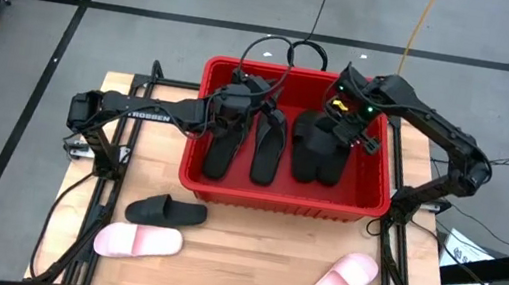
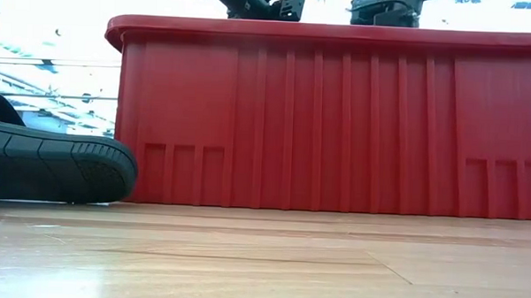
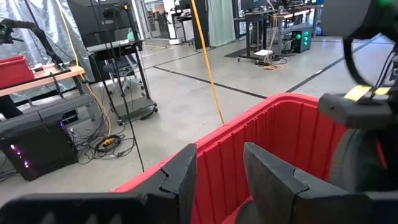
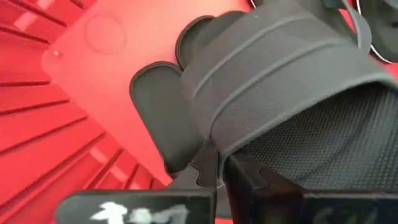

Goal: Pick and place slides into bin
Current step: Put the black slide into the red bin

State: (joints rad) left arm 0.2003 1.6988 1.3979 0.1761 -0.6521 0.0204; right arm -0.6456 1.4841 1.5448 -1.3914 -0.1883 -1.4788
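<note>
Right gripper was clamped on a black wide-strap slide inside the large red plastic bin, upper centre. Left gripper stood unclenched, empty, over the bin.

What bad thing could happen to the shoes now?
The right gripper is shut on a black slide over the red bin; a weak pinch might drop it crooked onto others. Both arms crowd the bin, so the open left gripper could bump the right one.
</note>
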